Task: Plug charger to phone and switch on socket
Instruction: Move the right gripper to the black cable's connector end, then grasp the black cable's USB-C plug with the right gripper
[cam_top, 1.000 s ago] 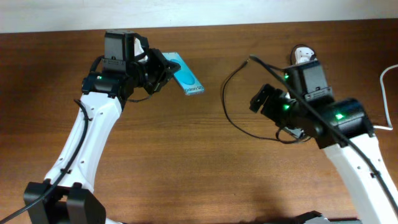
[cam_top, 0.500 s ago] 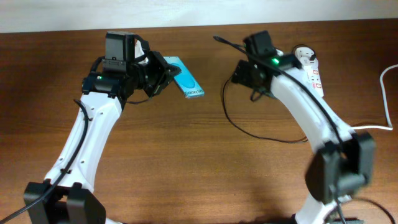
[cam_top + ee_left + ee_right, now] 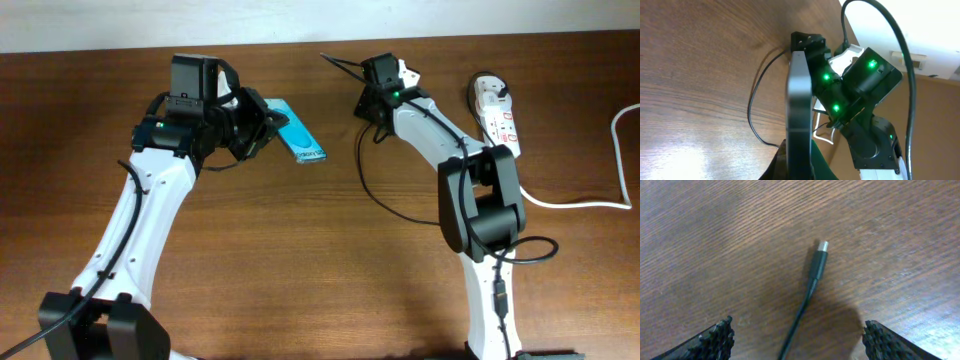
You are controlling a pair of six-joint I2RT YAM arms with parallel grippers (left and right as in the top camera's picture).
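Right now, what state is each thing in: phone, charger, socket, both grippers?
phone: screen lit, held up on edge, nothing plugged in.
charger: connector tip free, not in the phone; plug end hidden.
socket: lying flat; switches too small to tell on or off.
left gripper: shut on the phone.
right gripper: open wide, cable running between, unclamped.
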